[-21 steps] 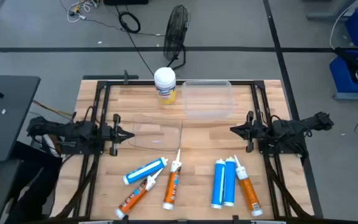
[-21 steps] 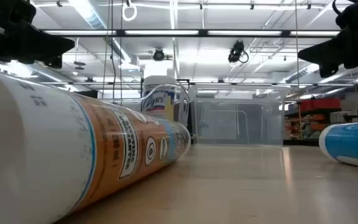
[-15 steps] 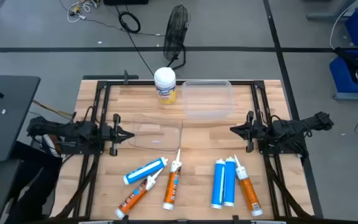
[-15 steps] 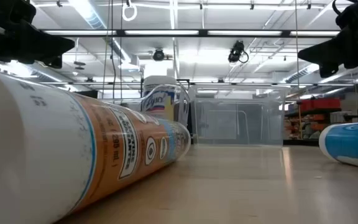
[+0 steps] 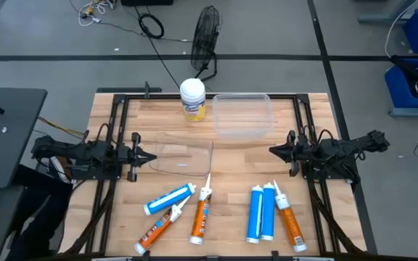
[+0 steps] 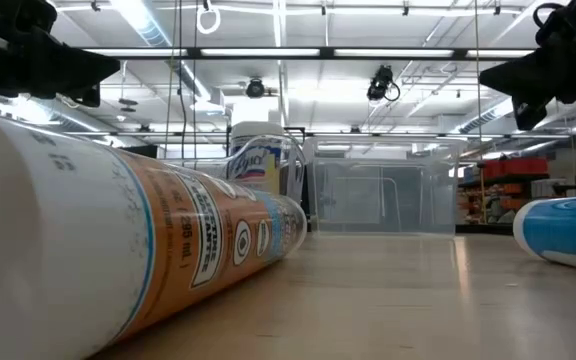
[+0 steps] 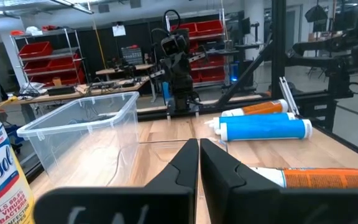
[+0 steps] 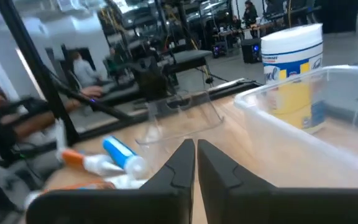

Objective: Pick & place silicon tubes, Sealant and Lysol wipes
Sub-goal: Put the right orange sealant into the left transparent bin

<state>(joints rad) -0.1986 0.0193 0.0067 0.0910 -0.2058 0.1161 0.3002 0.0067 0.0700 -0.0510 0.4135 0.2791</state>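
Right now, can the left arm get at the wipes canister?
Probably yes. The wipes canister stands upright at the table's far edge, beside the clear bin, with a clear flat lid on the wood between it and the shut left gripper. Nothing blocks that path.

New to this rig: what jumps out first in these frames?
The Lysol wipes canister stands upright at the table's far edge, just left of a clear plastic bin. Six blue and orange cartridges lie scattered along the near edge. Both arms wait at mid-table, left tool and right tool shut and empty, pointing at each other.
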